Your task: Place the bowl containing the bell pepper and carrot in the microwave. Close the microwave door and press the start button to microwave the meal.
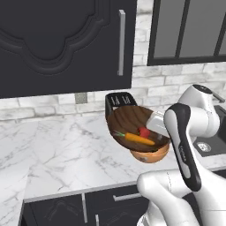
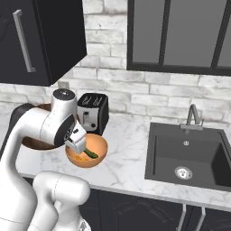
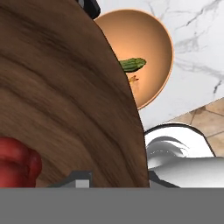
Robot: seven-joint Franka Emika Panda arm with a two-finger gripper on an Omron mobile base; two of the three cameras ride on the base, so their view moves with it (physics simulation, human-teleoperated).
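Two bowls overlap: the bowl [image 1: 132,121], tilted, rim pinched in the gripper [image 1: 152,125], hangs above the orange-tan bowl [image 2: 97,155] near the counter's front edge. Level it so the carrot [image 1: 137,139] and bell pepper [image 1: 144,132] stay in.

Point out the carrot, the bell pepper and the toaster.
carrot [image 1: 139,139], left base view, middle of its orange body.
bell pepper [image 1: 144,132], left base view, its red top.
toaster [image 2: 92,113], right base view, front face.

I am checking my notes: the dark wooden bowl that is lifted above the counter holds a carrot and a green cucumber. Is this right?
Not quite. In the left base view the dark wooden bowl holds the carrot and a red bell pepper, not a cucumber. The green vegetable lies in the orange bowl on the counter.
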